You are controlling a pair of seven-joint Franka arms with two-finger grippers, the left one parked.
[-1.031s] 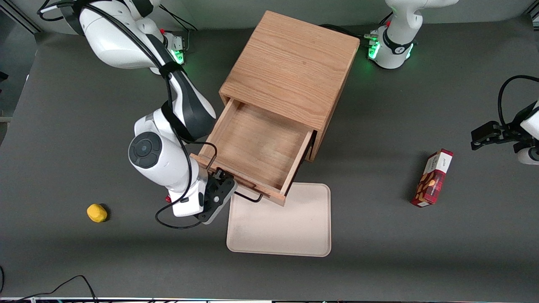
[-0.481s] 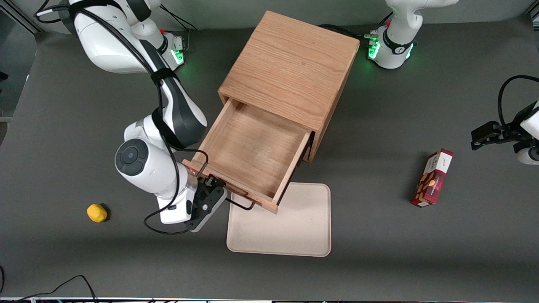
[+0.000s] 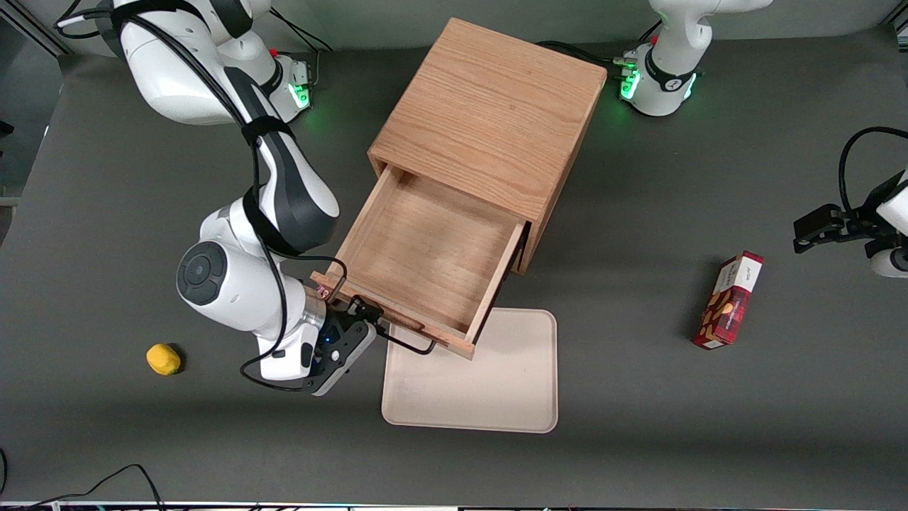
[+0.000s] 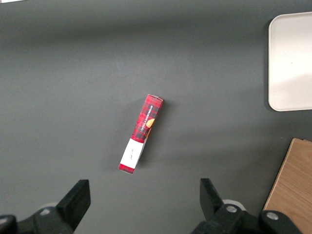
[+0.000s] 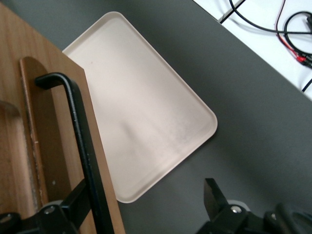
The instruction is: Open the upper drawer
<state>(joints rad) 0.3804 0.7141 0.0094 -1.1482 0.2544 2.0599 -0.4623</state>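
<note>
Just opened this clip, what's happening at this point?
The right arm's gripper sits at the black wire handle of the upper drawer, with its fingers open around the bar rather than clamped on it. The drawer stands pulled well out of the oak cabinet, empty, its front edge overhanging a beige tray. A yellow object and a red box lie untouched on the table.
</note>
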